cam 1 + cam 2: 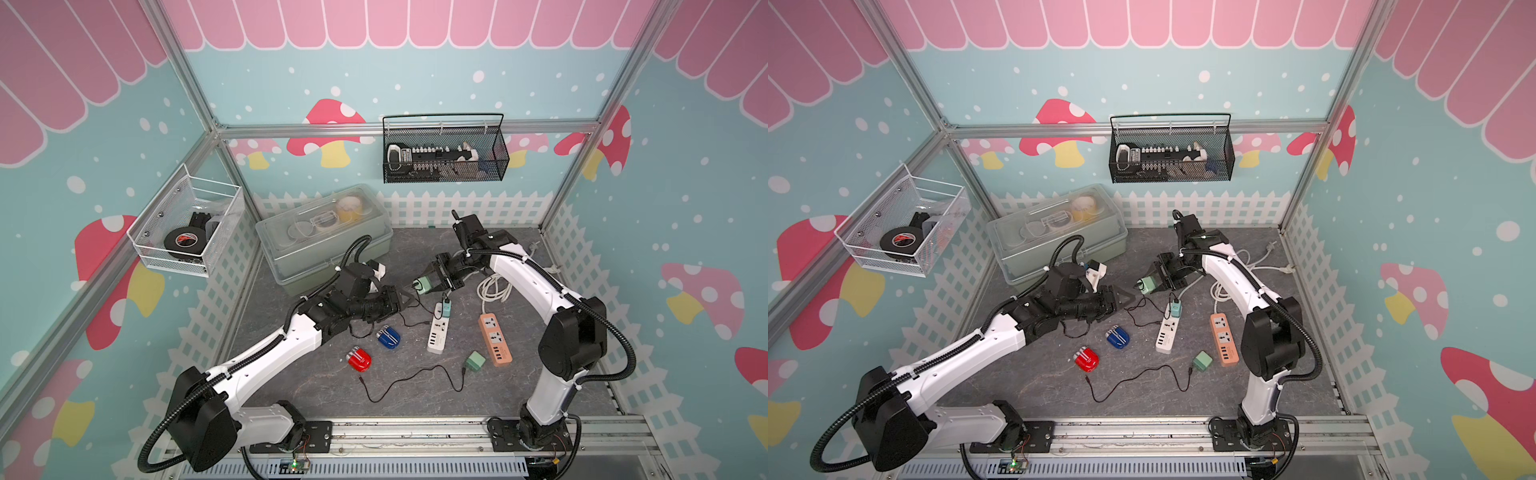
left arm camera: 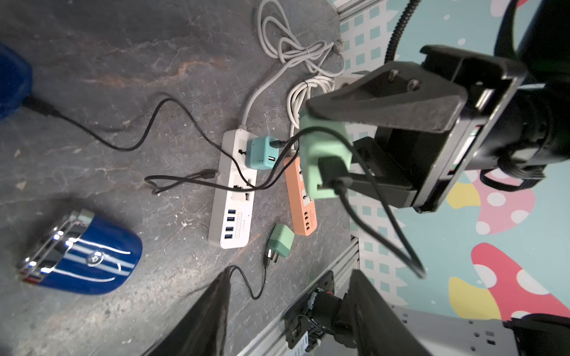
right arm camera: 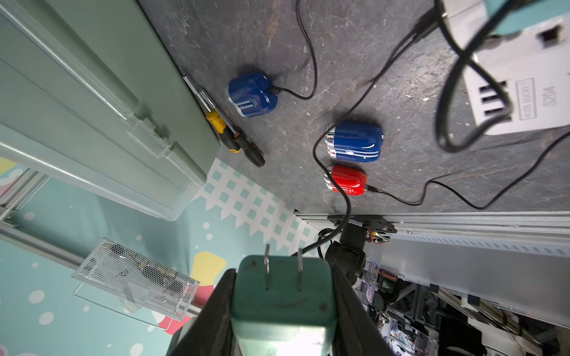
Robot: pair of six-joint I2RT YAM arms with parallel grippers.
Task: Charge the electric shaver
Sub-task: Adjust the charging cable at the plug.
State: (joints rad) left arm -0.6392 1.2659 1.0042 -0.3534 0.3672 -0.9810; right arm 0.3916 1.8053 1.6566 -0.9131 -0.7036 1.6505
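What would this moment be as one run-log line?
right hand: grips mint-green plastic charger cube, black cable plugged in | left hand: open, empty

Both top views: mounted high, out past near end of white power strip (image 1: 438, 332) (image 1: 1167, 334), tilted steeply down toward back of cell. Distant, whole cell in frame. Pair nearly identical, slight sideways offset.

Left wrist view: close, low over floor, faces across white power strip (image 2: 231, 197). Green adapter (image 2: 320, 145) looms near lens.

Right wrist view: directly behind green adapter (image 3: 282, 292), faces floor beside strip corner (image 3: 524, 92).

Shared by all four: strip, adapter, and blue shaver (image 1: 389, 337) (image 2: 83, 255) (image 3: 354, 141) beside strip.
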